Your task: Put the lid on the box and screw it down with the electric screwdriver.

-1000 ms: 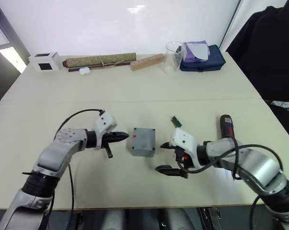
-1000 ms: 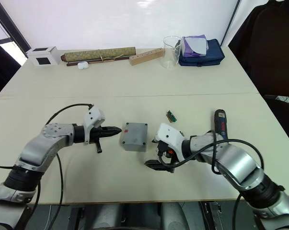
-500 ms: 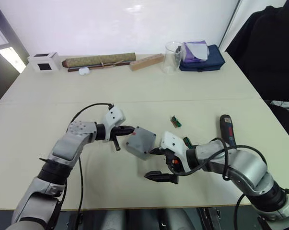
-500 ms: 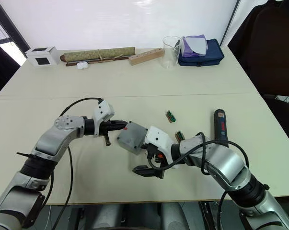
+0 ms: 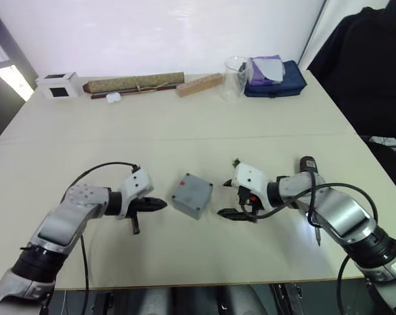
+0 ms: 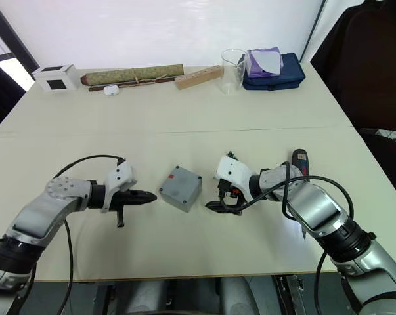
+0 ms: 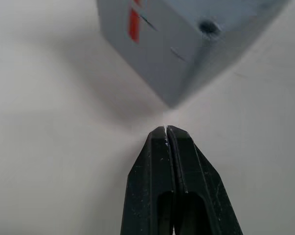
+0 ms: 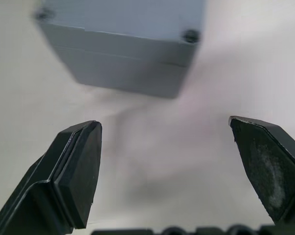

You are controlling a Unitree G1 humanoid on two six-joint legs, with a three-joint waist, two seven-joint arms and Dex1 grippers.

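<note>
The box [image 5: 192, 195] rests on the desk [image 5: 184, 131] with the lid [image 6: 182, 184] seated on top, rotated so that one corner faces the front edge, between the two grippers and touched by neither; the left gripper [image 7: 166, 131] lies just beside the box's left corner with its fingers pressed together, empty. The right gripper [image 5: 229, 200] sits near the box's right side with its fingers spread wide, empty; the electric screwdriver [image 5: 309, 169] lies on the desk beyond the right forearm, well apart from the box
</note>
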